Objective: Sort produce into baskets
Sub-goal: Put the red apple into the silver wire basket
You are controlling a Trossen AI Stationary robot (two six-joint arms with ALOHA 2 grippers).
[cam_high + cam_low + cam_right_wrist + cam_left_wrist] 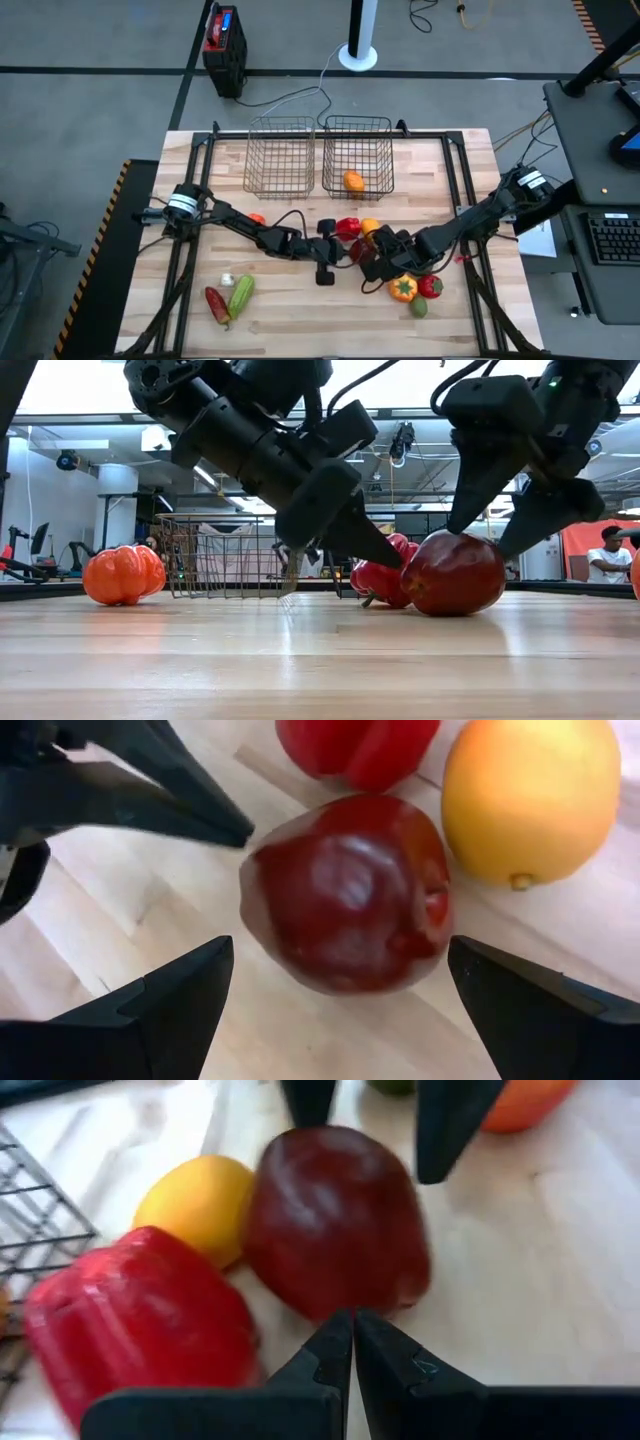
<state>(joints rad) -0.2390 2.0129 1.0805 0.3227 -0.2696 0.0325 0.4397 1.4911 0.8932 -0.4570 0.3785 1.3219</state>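
Closest to the front edge of the worktop (300, 300) there's a red chili pepper (216, 303) lying right against a long green vegetable (240, 294), with the little white garlic bulb (227, 280) just behind them. Over on the right side sit an orange bell pepper (402, 289), a red one (430, 286) touching it, and something small and green (418, 307) just in front.

Middle of the worktop is where it's busy. The right hand (340, 970) has its fingers spread wide on either side of a dark red apple (345, 890), which is sitting on the wood, not lifted. The left hand (352, 1325) is fingers pressed together, tips resting low right next to that same apple, coming from the opposite side. Just beside the apple are a bright red bell pepper (140, 1325) and a yellow lemon (195, 1205), all bunched up close.

A bit further left there's an orange ribbed tomato-looking thing (123, 574) on its own.

At the far edge are the two wire baskets side by side: left basket (280, 155) and right basket (358, 150), the right one with one orange fruit (353, 181) in it.

Off the worktop, a black and red box (224, 45) sits on the floor.
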